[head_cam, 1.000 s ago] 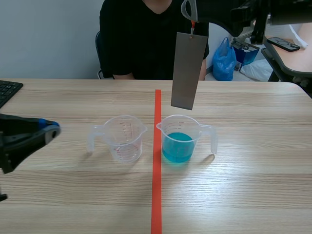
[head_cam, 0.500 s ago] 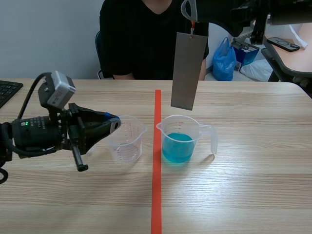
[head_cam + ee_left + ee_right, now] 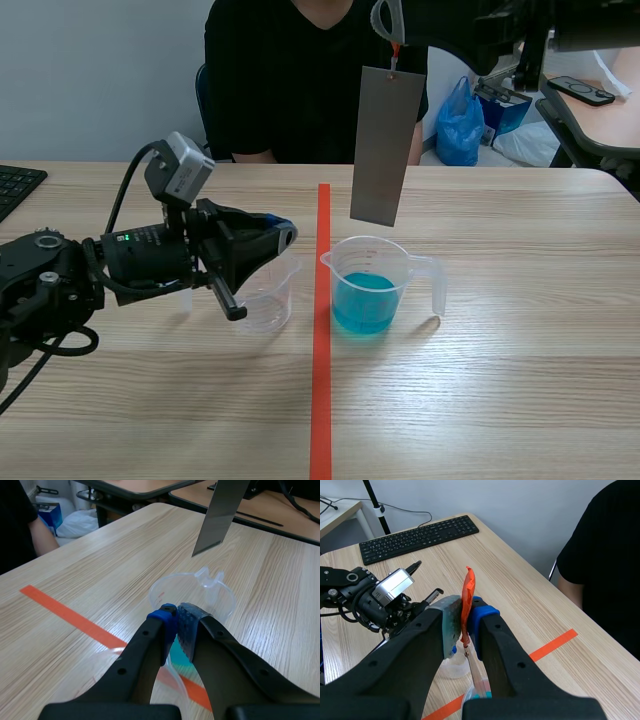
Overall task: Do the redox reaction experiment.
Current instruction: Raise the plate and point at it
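Just beneath right tool [image 3: 466, 611], metal strip [image 3: 381, 145]

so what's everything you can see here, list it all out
metal strip: one, grey, hanging by its orange-red tag above the cup of blue liquid
cup of blue liquid: one, clear, just right of the tape line
empty cup: one, clear, just left of the tape line
tape line: one, orange-red, down the middle of the table
table: one, light wood
keyboard: one, black, far left table edge
plastic bag: one, blue, behind the table
small dark device: one, on the side desk
person: one, black top, seated across the table
left gripper: black, shut, over the empty cup
right gripper: black, raised, shut on the tag
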You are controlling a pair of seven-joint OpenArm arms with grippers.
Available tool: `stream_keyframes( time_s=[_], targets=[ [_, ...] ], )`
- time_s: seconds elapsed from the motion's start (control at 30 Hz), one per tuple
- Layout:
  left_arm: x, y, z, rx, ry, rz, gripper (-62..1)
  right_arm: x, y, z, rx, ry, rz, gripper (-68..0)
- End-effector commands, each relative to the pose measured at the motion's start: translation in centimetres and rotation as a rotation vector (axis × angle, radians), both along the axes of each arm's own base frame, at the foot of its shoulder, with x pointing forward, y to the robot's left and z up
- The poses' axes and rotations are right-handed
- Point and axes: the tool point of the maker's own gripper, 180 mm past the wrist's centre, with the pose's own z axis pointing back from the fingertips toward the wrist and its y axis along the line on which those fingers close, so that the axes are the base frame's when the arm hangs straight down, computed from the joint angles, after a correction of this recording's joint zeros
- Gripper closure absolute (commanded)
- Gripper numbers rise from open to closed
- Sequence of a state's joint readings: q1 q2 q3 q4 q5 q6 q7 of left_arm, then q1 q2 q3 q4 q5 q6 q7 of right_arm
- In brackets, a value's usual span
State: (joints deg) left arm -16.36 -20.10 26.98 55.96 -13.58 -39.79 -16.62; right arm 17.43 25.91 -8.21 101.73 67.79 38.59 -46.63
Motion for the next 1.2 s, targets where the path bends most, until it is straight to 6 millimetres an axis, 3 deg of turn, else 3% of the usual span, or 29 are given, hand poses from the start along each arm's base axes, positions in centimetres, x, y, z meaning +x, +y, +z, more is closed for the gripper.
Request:
stream_keyframes(
  time_s=[0.0,0.5,0.7,1.17],
  targets=[
    [0.3,-1.1,1.3,-0.027,-0.023,-0.018,-4.0,0.2,-0.3,1.3,0.018,-0.032,-0.001,-1.7],
    [0.4,-4.5,2.3,-0.071,-0.017,-0.047,-4.0,0.2,-0.3,1.3,0.016,-0.031,-0.001,-1.7],
    [1.4,-4.4,2.9,-0.065,-0.042,-0.012,-4.0,0.2,-0.3,1.3,0.016,-0.031,0.0,-1.7],
    [1.4,-4.2,2.6,-0.05,-0.037,-0.012,-4.0,0.2,-0.2,1.4,0.024,-0.032,0.002,-1.7]
  ],
)
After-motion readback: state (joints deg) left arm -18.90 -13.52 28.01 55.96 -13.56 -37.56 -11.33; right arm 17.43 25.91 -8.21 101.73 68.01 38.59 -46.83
